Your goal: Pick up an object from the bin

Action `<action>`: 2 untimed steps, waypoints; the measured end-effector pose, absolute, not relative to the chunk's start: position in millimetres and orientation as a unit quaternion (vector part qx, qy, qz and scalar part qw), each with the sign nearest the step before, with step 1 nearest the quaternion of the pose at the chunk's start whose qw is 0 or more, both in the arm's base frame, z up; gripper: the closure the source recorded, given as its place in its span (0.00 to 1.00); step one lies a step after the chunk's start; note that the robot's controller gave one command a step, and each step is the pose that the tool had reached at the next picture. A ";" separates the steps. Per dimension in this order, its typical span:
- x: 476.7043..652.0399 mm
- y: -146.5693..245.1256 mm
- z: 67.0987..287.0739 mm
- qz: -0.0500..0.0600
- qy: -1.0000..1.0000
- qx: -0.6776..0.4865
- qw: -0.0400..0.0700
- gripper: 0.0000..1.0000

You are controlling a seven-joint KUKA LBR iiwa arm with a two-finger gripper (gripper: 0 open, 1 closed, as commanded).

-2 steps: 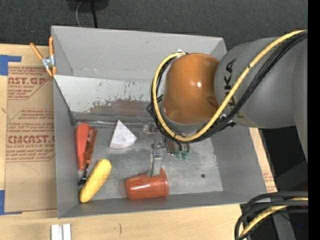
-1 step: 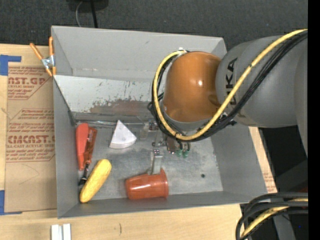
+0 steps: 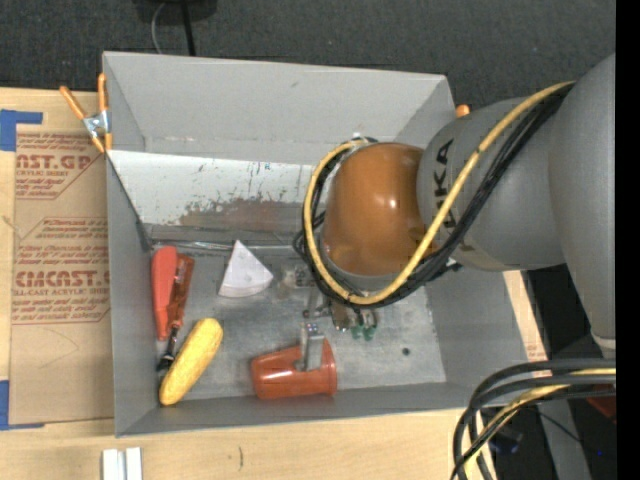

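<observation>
A red-orange plastic cup (image 3: 285, 378) lies on its side near the bin's front wall. My gripper (image 3: 314, 351) comes down from under the arm's orange dome and meets the cup's right end at its upper edge. A white wedge-shaped piece (image 3: 245, 271) lies up and to the left of the gripper on the bin floor.
A yellow corn-cob-shaped toy (image 3: 192, 360) lies at the front left. Beside it, along the left wall, lies an orange-red handled tool (image 3: 166, 293). The arm and its dome cover the bin's right middle.
</observation>
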State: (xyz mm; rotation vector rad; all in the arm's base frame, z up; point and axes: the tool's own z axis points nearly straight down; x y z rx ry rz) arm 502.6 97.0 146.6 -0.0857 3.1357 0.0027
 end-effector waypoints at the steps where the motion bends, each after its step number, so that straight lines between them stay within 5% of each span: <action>1: 482.9 56.8 131.3 0.001 1.000 -0.024 -0.005 0.00; 2: 482.1 75.9 69.2 0.001 0.993 -0.120 0.002 1.00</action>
